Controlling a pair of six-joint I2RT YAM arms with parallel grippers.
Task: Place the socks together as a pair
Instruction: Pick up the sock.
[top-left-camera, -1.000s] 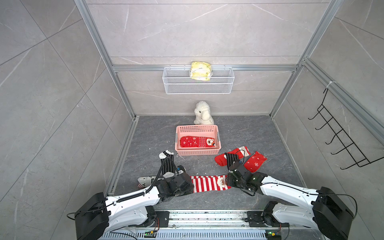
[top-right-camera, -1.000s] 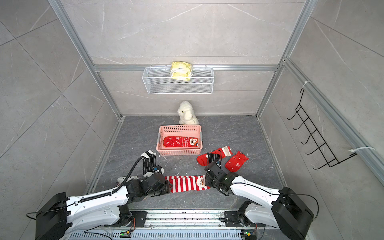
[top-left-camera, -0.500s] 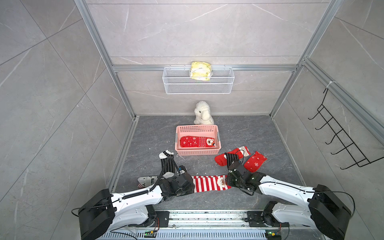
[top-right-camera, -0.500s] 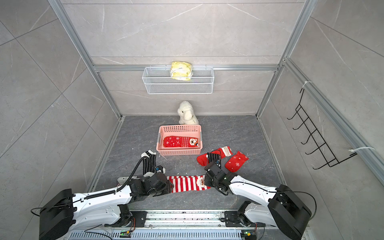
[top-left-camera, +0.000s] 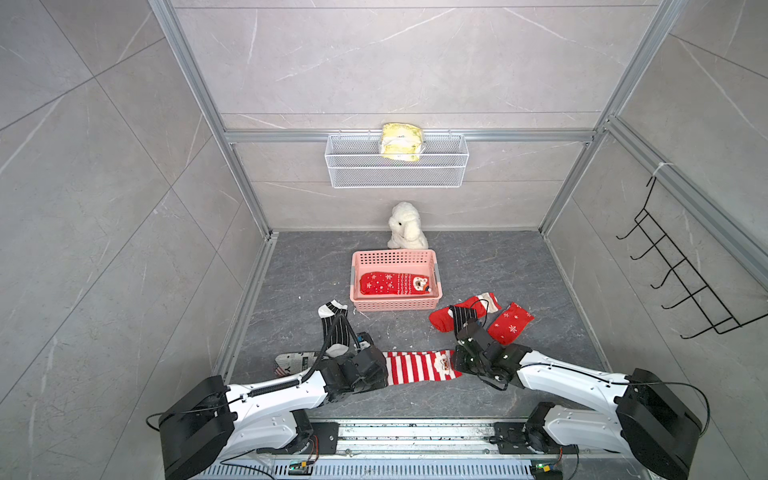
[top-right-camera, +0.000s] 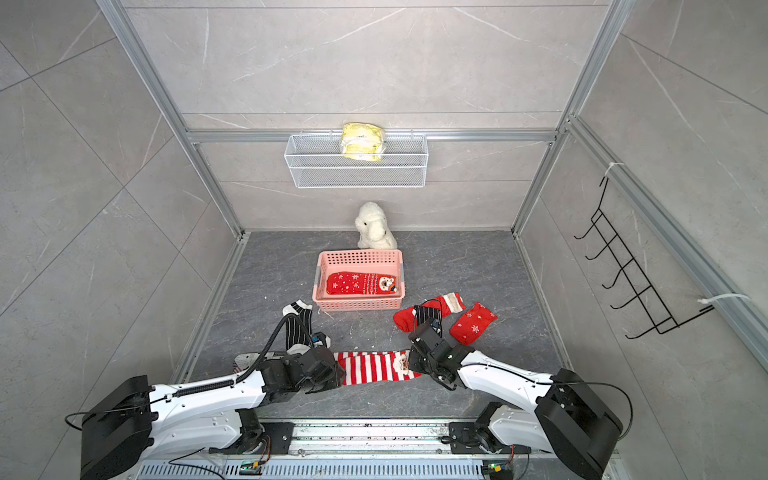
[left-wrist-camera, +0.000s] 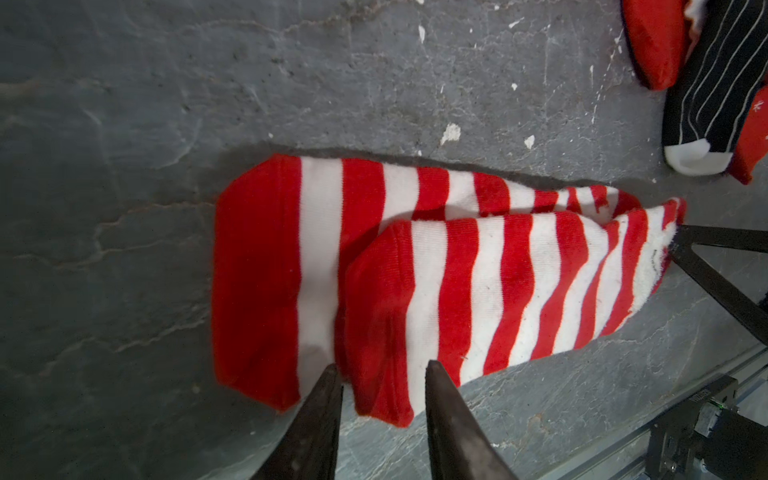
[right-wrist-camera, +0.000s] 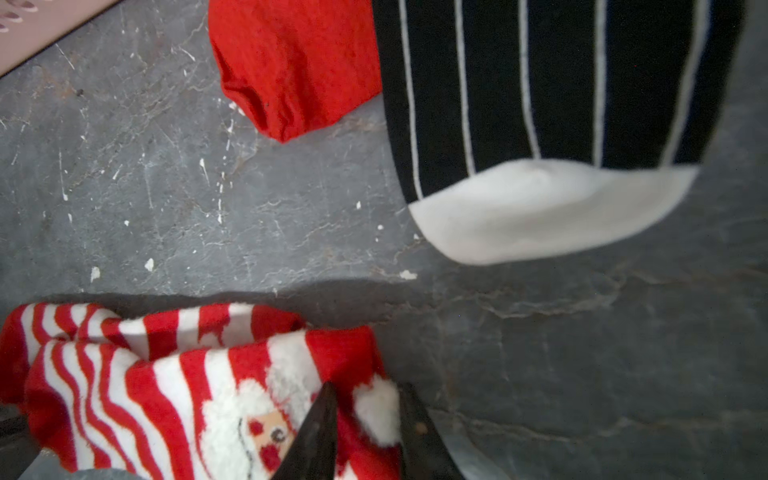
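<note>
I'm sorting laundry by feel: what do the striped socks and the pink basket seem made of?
Striped socks: soft knitted fabric, matte, slightly fuzzy; knit ribs and fluffy white trim show.
Pink basket: probably moulded plastic, smooth; rigid walls with rows of holes.

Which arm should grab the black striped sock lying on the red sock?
Right, probably. The right gripper sits beside that black striped sock; the left gripper is at the striped pair's far end.
</note>
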